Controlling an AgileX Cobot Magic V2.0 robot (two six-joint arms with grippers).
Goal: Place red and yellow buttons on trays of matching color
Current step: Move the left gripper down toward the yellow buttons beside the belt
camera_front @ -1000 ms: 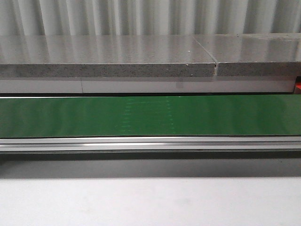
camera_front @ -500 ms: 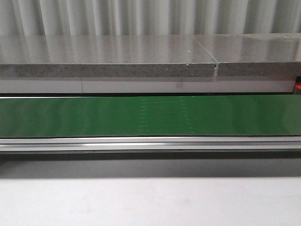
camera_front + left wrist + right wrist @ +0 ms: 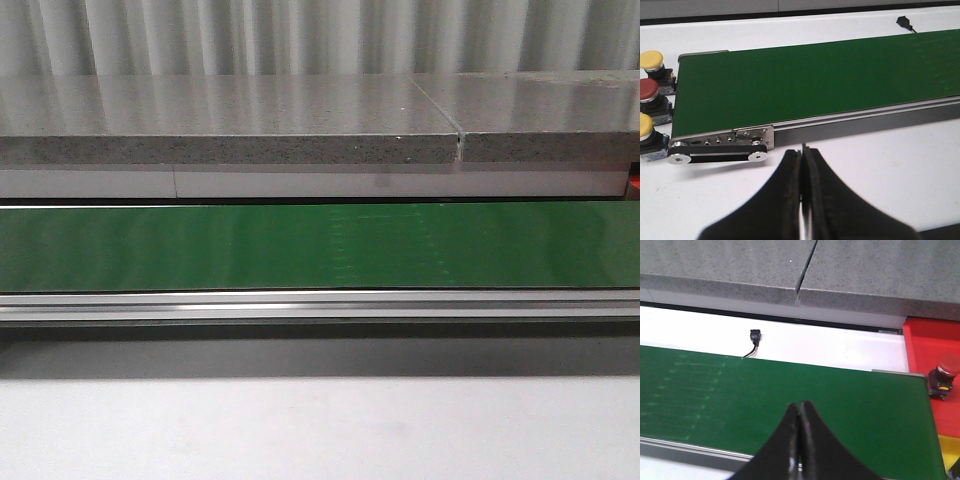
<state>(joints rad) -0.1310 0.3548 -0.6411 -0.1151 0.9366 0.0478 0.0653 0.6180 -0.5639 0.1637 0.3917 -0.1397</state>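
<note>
1. One green conveyor belt (image 3: 320, 245) spans the whole front view from edge to edge, bare along its length, with an aluminium rail (image 3: 320, 305) on its near side and a grey stone ledge (image 3: 230, 125) behind it.
2. White table (image 3: 320, 430) in front of the rail lies open across the full width of the front view.
3. Left gripper (image 3: 802, 165) is poised over the white table just short of the belt's near rail, close to the roller end; its black fingers (image 3: 785, 200) are pressed together with nothing between them.
4. Right gripper (image 3: 799, 417) hangs above the belt, jaws likewise clenched on nothing, near the belt's other end.
5. Red tray (image 3: 930, 340) sits just past that end, a red button (image 3: 943, 375) standing on it; a yellow surface (image 3: 950, 452) adjoins it nearer the gripper.
6. Three buttons wait beside the roller end near the left gripper: yellow button (image 3: 651, 60), second red button (image 3: 648, 90), second yellow button (image 3: 645, 125).
7. Small black connector (image 3: 755, 337) with its wire lies on the white strip beyond the belt.
</note>
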